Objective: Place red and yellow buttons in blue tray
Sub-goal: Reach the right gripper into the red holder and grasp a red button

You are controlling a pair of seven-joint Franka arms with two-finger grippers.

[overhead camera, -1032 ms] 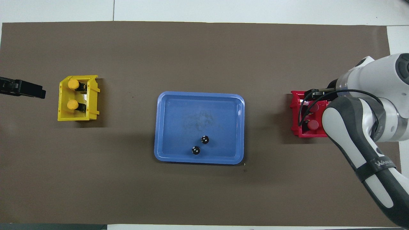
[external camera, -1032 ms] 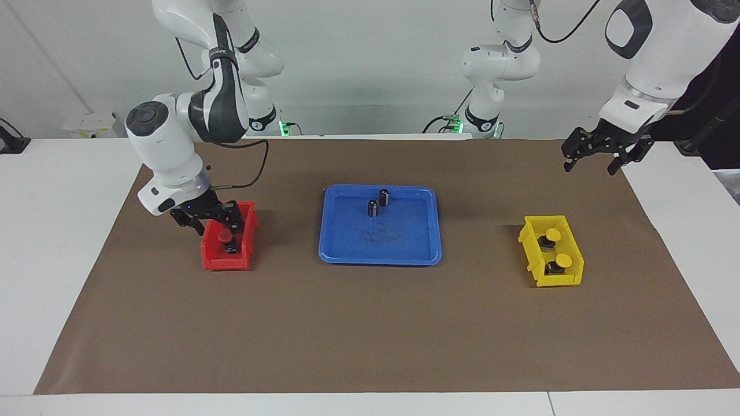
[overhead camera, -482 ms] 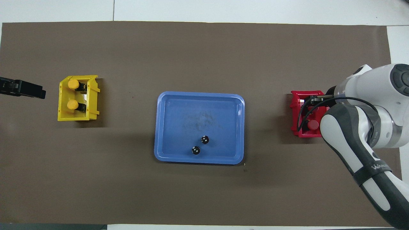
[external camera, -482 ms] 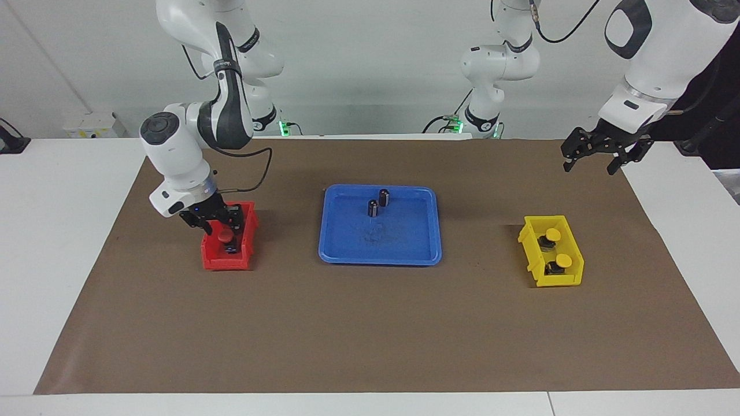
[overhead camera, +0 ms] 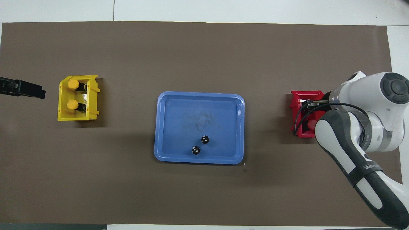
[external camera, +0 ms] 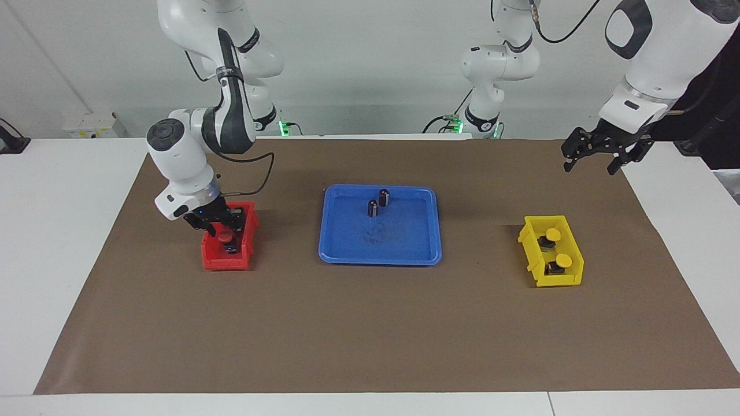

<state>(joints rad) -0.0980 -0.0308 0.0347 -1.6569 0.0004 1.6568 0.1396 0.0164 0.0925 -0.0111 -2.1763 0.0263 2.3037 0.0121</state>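
The blue tray [external camera: 404,245] [overhead camera: 179,108] lies mid-table and holds no red or yellow button. A red button [external camera: 224,236] lies in the small red bin [external camera: 215,263] [overhead camera: 295,99], and my right gripper [external camera: 222,227] is down in that bin right at its cap. In the overhead view the right arm covers part of the bin, and one red cap [overhead camera: 310,124] shows beside it. Two yellow buttons [external camera: 554,234] [external camera: 563,260] [overhead camera: 73,84] [overhead camera: 72,104] lie in the yellow bin [external camera: 569,280] [overhead camera: 92,102]. My left gripper [external camera: 598,156] [overhead camera: 24,89] hangs open and waits over the mat, off the yellow bin.
Two dark capless cylinders [external camera: 384,197] [external camera: 373,208] [overhead camera: 204,139] [overhead camera: 196,150] stand in the tray's part nearest the robots. A brown mat [external camera: 370,335] covers the table. The red bin sits toward the right arm's end, the yellow bin toward the left arm's end.
My right arm's wrist has swung in over the red bin, and the gripper has narrowed around the red cap. The left arm, the tray and both bins have not moved.
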